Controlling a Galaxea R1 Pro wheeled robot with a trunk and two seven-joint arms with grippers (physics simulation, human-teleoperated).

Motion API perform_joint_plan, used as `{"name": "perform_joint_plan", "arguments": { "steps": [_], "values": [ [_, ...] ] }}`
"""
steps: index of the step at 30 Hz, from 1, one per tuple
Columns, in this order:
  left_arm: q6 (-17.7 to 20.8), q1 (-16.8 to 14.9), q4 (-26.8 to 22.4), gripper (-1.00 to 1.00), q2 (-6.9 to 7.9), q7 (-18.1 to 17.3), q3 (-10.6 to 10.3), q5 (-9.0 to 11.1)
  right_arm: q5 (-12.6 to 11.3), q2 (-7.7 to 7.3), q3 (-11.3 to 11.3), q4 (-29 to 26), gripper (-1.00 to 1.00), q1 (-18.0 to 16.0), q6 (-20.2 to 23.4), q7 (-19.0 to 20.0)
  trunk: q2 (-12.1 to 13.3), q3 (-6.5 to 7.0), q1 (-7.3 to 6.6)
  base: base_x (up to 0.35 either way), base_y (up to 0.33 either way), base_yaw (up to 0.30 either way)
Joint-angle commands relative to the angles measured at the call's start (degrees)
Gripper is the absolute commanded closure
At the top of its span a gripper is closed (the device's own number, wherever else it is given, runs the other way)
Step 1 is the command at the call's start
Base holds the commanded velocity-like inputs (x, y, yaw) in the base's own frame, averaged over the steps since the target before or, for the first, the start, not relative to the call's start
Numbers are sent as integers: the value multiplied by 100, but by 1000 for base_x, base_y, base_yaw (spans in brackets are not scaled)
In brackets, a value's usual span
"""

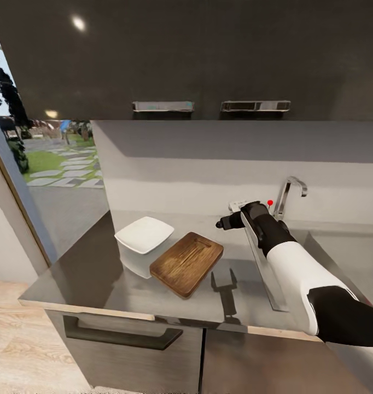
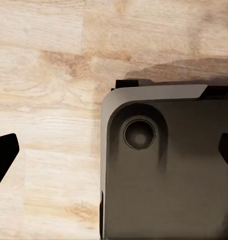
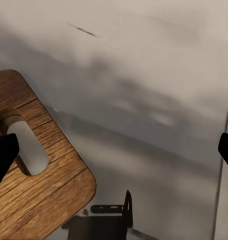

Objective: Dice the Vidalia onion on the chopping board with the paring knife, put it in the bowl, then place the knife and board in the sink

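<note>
The right gripper (image 1: 223, 223) is hanging above the countertop (image 1: 93, 273), just to the right of the chopping board's far end and near the left rim of the sink (image 1: 263, 262). Its fingers are spread wide apart and holding nothing: in the right wrist view only the two dark fingertips (image 3: 3, 155) are showing at the opposite edges, with the chopping board's handle end at the left and grey worktop over the rest between them. The white and black forearm is reaching in from the near right, crossing over the sink's basin and covering most of it, so what is lying inside cannot be told.

The chopping board (image 1: 186, 262) is lying flat on the countertop, turned at a diagonal, with its slot handle hole (image 3: 28, 150) at the end nearest the gripper. The gripper's shadow is falling on the worktop just to the right of the board. The bowl (image 1: 144, 234) is sitting to the left of the board and a little farther back, right beside its far left edge; whether they are touching cannot be told.

Behind the gripper the chrome faucet (image 1: 289, 194) is rising at the wall, with a red dot (image 1: 270, 202) beside it.

The left gripper (image 2: 114, 150) is pointing down at the wooden floor (image 2: 43, 75) and a dark grey part of the robot's base (image 2: 169, 190); its fingers are set wide apart and empty.
</note>
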Motion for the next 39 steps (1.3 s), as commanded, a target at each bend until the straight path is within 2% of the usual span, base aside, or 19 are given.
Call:
{"name": "perform_joint_plan", "arguments": {
  "steps": [1, 39],
  "values": [
    [-19, -3, 4, -100, 1, 2, -25, 37, 61, 1, 5, -6, -100, -1, 21, 43, 37, 2, -23, 0, 0, 0],
    [-19, -3, 4, -100, 1, 2, -25, 37, 61, -9, 6, 3, -100, 31, 21, 38, 1561, 335, -857, 0, 0, 0]
  ]
}}
